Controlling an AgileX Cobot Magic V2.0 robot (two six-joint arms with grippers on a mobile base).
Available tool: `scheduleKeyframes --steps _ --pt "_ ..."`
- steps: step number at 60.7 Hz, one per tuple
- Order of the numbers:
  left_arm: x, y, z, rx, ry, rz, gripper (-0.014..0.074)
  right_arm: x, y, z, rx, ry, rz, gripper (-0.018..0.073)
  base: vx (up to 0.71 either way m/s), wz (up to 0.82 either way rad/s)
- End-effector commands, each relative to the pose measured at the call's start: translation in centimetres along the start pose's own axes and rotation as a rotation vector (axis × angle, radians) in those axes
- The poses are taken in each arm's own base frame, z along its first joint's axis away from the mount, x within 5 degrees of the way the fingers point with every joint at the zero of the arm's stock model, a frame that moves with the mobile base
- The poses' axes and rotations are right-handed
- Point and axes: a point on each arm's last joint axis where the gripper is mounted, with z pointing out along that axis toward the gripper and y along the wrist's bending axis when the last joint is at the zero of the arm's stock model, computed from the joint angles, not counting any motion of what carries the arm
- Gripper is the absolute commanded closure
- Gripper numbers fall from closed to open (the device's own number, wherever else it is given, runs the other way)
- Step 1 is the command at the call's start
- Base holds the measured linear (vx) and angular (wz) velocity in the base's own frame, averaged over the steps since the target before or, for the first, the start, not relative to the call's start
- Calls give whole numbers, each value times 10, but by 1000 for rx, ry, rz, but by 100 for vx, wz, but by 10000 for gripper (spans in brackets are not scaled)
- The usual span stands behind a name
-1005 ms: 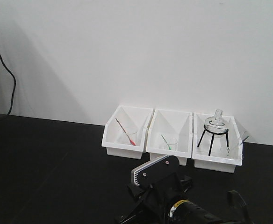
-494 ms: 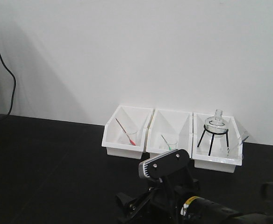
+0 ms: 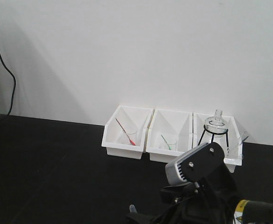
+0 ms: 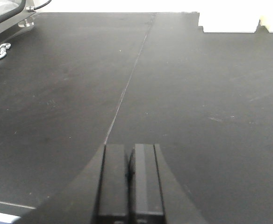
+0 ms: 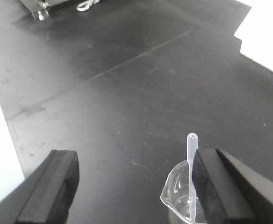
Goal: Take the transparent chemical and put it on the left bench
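The transparent chemical (image 5: 178, 191) is a small clear glass beaker with a colourless dropper (image 5: 191, 154) standing in it. In the right wrist view it stands on the black bench, beyond the right finger (image 5: 206, 186) and partly hidden by it. My right gripper (image 5: 134, 158) is wide open, and its left finger is far from the beaker. In the front view the right arm (image 3: 192, 169) fills the bottom right, with a small pale dropper tip (image 3: 132, 206) at its left end. My left gripper (image 4: 129, 149) is shut and empty, low over the bare black bench (image 4: 183, 93).
Three white bins stand at the back wall. The left bin (image 3: 109, 143) holds a beaker with a red dropper (image 3: 129, 136), and the middle one holds a beaker with a green dropper (image 3: 168, 142). The right bin holds a flask on a black tripod (image 3: 216, 125) and what looks like another clear dropper (image 3: 241, 138). A bench seam (image 4: 127, 88) runs ahead.
In the front view the right arm's camera housing has moved to the right and slightly up. The bins and their contents have not moved.
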Motion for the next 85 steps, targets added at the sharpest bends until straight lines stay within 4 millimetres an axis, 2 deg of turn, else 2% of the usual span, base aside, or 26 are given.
scheduleKeyframes --steps 1,11,17,22,29,35,43,49,55,60,85 --pt "-3 0 -1 -2 -81 -9 600 -20 0 -15 19 -126 -17 46 0 0" --pt "-3 0 -1 -2 -81 -9 600 -27 0 -32 42 -224 -46 179 0 0" --pt "-3 0 -1 -2 -81 -9 600 -21 -1 -55 83 -310 -117 302 0 0" --pt "-3 0 -1 -2 -81 -9 600 -2 -9 -76 137 -387 -92 424 0 0" --pt "-3 0 -1 -2 -81 -9 600 39 -27 -104 269 -437 -51 573 0 0" --pt "-3 0 -1 -2 -81 -9 600 78 -35 -126 398 -458 -47 569 0 0" --pt "-3 0 -1 -2 -81 -9 600 135 -38 -141 560 -451 -29 566 0 0" --pt "-3 0 -1 -2 -81 -9 600 175 -38 -141 657 -470 0 566 0 0" --pt "-3 0 -1 -2 -81 -9 600 199 -39 -139 729 -515 3 566 0 0" --pt "-3 0 -1 -2 -81 -9 600 207 -43 -132 747 -501 24 566 0 0" --pt "-3 0 -1 -2 -81 -9 600 208 -43 -132 748 -486 25 566 0 0"
